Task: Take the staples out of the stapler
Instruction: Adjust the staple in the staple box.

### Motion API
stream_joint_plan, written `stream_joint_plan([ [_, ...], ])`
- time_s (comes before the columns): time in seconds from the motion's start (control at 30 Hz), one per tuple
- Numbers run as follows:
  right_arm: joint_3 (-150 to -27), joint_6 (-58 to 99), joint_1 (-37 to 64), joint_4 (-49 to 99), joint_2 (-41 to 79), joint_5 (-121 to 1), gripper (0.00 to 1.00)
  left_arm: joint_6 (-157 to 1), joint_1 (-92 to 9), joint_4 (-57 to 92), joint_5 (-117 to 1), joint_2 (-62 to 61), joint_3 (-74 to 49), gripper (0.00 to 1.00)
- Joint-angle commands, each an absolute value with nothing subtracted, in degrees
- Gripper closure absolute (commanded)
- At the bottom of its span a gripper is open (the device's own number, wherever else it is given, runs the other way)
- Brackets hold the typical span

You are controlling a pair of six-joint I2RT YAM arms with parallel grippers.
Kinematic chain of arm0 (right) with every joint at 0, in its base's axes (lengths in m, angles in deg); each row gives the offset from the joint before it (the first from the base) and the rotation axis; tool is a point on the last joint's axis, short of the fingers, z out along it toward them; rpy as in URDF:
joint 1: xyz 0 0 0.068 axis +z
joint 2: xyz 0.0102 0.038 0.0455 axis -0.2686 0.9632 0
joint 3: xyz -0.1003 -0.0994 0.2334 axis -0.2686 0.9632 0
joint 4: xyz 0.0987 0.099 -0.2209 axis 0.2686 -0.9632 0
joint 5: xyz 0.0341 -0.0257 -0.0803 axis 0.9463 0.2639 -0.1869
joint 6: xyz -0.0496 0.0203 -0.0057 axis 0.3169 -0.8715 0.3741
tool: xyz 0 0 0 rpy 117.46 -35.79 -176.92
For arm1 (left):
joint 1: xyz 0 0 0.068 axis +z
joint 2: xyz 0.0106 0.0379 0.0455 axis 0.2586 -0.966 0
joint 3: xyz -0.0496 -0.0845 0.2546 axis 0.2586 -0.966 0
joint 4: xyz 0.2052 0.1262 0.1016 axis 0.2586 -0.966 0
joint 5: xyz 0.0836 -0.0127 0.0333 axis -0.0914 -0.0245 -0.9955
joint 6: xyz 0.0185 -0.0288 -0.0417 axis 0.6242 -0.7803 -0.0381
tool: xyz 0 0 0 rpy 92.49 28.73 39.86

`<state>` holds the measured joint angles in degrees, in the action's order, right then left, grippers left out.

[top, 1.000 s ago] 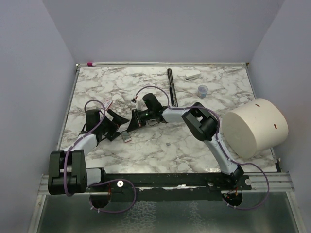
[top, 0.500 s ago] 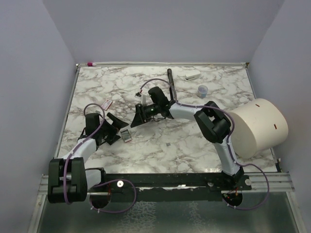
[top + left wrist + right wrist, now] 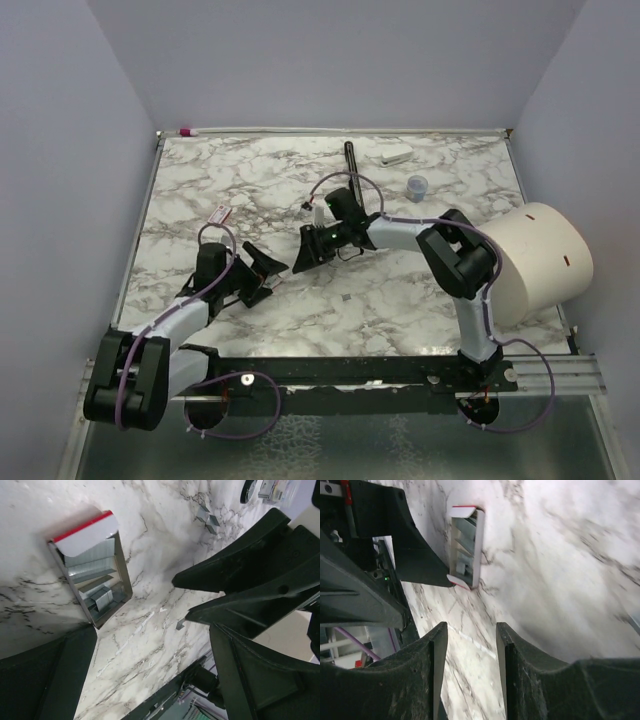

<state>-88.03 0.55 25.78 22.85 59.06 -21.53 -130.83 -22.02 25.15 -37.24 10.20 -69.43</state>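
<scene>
Red-and-white cardboard with an open tray: the staple box. It lies on the marble surface (image 3: 400, 300), left of the middle and nearer the near edge than the far one, with its tray face-up and exposed.

Contents: the staples (image 3: 97, 587), several short silvery strips lying askew in the tray. Loose slivers (image 3: 207, 519) lie on the marble, apart from the box.

Left gripper (image 3: 137, 612): fingers spread wide, pinching nothing. The box lies just past the fingertips and between them. One fingertip sits just beside the tray's corner; whether it touches cannot be told.

Right gripper (image 3: 471, 627): fingers partly parted, with only marble between them. It is near the box on the side toward the far right and clear of it.

Also on the surface:
- a long black bar (image 3: 352, 180) and a small white block (image 3: 396, 155) near the far edge
- a small grey cup (image 3: 417, 187)
- a large cream cylinder (image 3: 530, 262) at the right edge
- a pink tag (image 3: 221, 213) toward the left edge
</scene>
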Motion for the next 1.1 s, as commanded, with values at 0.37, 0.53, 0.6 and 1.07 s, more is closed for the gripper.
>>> stream_joint_plan([
  [0.37,-73.58,1.57,19.57,23.37,40.91,-29.06,0.55,-132.81,-31.61,39.30,-44.97,-2.69,-61.17,0.01],
  [0.53,-73.56,1.55,19.66,23.39,40.87,-28.85,0.53,-124.30,-32.71,27.38,-46.72,6.12,-59.02,0.01],
  [0.6,-73.91,0.65,19.96,24.61,41.52,-27.70,0.50,-118.24,-31.16,16.37,-48.41,11.10,-57.42,0.01],
  [1.07,-94.32,-5.30,29.38,21.06,57.00,-32.84,0.47,-108.01,-11.39,6.17,-42.87,1.74,-49.58,0.03],
])
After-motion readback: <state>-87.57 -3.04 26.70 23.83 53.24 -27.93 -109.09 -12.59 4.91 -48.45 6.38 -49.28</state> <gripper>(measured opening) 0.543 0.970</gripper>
